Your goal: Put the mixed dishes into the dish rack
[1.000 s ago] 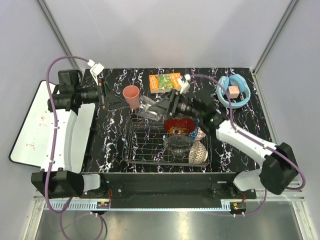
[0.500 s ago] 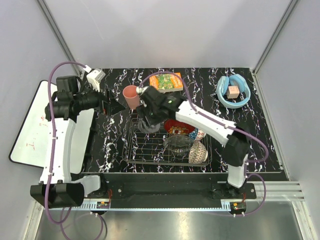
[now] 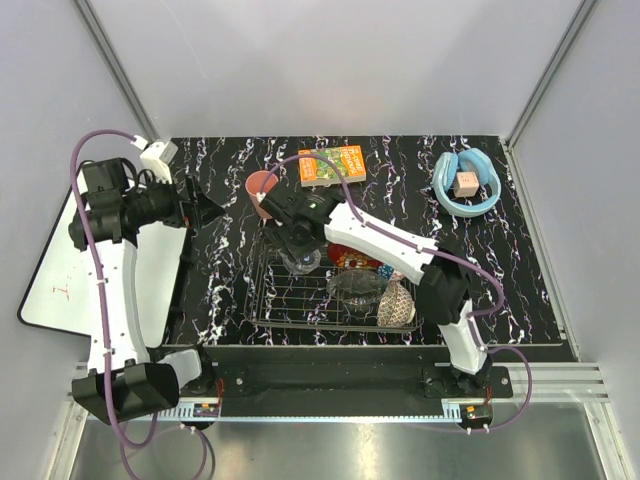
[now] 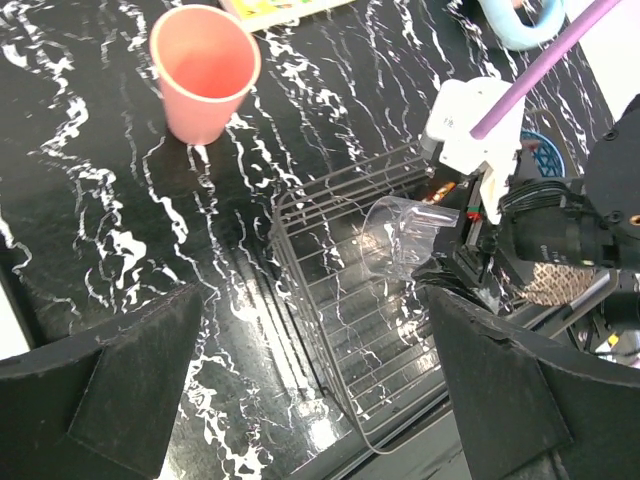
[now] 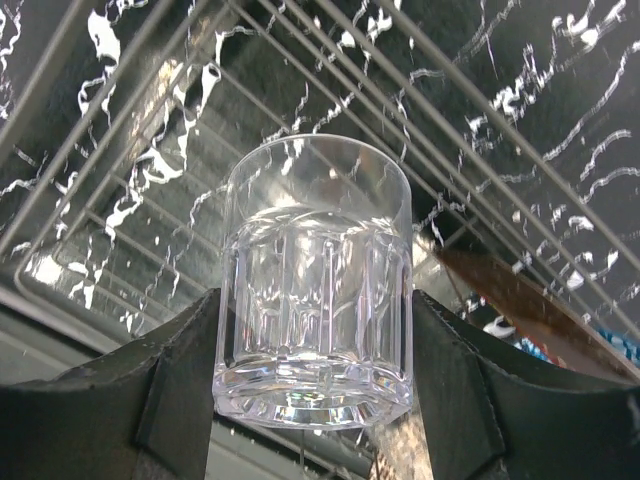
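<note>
Now right fingers [image 5: 170, 390] grip the glass [image 5: 312, 290] between them, swung in above the rack [image 3: 285, 300]; left fingers [image 4: 120, 390], spread wide and empty, have backed off. Release likely next; cup [image 4: 205, 70] still waits.

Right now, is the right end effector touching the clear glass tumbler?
Touching. Right wrist view: the right end effector presses flush on both sides of the clear glass tumbler.

Robot lab test cell, not a home. 2 white-and-black arms, left arm [image 3: 118, 290] and right arm [image 3: 385, 238], are bolted by a metal rail [image 3: 330, 408] at the table [image 3: 400, 175] edge. Plain grey wall panels [image 3: 330, 60] sit in aluminium struts [image 3: 108, 55]. Purple cables [image 3: 101, 300] hang loose. A whiteboard [image 3: 50, 280] lies alongside. The black marble-print top carries a dish rack [image 3: 290, 300].
</note>
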### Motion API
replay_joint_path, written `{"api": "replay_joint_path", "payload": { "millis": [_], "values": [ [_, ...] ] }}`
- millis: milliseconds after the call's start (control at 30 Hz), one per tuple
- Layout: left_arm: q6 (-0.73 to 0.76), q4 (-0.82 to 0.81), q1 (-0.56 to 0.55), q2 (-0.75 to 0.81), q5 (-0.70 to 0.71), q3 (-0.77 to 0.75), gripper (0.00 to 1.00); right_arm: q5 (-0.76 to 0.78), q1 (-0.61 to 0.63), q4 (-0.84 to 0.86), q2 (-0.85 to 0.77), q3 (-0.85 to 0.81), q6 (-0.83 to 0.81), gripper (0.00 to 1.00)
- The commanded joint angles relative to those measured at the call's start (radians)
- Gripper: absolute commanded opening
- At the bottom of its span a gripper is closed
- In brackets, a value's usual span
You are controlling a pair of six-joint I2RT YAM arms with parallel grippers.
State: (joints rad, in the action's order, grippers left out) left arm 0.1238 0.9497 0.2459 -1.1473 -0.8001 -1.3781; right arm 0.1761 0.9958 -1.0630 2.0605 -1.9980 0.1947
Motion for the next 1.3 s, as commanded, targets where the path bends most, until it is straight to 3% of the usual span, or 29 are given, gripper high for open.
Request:
{"api": "replay_joint_path", "payload": {
  "millis": [0, 600, 633, 700, 867, 933, 967, 1000, 1033, 1267],
  "values": [
    [0.025, -0.009, 0.047, 0.0, -0.066, 0.014, 0.99, 0.013, 0.001, -0.018, 0.084, -0.09, -0.041, 0.0],
    [0.082, 0.011, 0.128, -0.014, -0.149, 0.051, 0.99, 0.042, 0.001, -0.04, 0.248, -0.22, -0.087, 0.0],
    [0.085, 0.012, 0.131, -0.014, -0.154, 0.051, 0.99, 0.042, 0.001, -0.04, 0.256, -0.222, -0.09, 0.12],
    [0.085, 0.014, 0.135, -0.015, -0.156, 0.051, 0.99, 0.045, 0.001, -0.04, 0.262, -0.226, -0.092, 0.18],
    [0.094, 0.017, 0.142, -0.006, -0.171, 0.057, 0.99, 0.072, 0.0, -0.04, 0.234, -0.213, -0.1, 0.61],
    [0.096, 0.017, 0.142, -0.008, -0.182, 0.059, 0.99, 0.08, 0.001, -0.034, 0.213, -0.206, -0.104, 0.73],
    [0.094, 0.017, 0.142, -0.011, -0.182, 0.06, 0.99, 0.083, 0.001, -0.034, 0.205, -0.203, -0.104, 0.87],
    [0.096, 0.017, 0.142, -0.015, -0.185, 0.06, 0.99, 0.085, 0.001, -0.031, 0.199, -0.197, -0.104, 0.95],
    [0.096, 0.015, 0.142, -0.015, -0.188, 0.062, 0.99, 0.086, 0.003, -0.028, 0.182, -0.193, -0.103, 1.0],
    [0.092, 0.003, 0.142, -0.02, -0.186, 0.074, 0.99, 0.071, 0.006, -0.018, 0.104, -0.156, -0.081, 1.0]
  ]
}}
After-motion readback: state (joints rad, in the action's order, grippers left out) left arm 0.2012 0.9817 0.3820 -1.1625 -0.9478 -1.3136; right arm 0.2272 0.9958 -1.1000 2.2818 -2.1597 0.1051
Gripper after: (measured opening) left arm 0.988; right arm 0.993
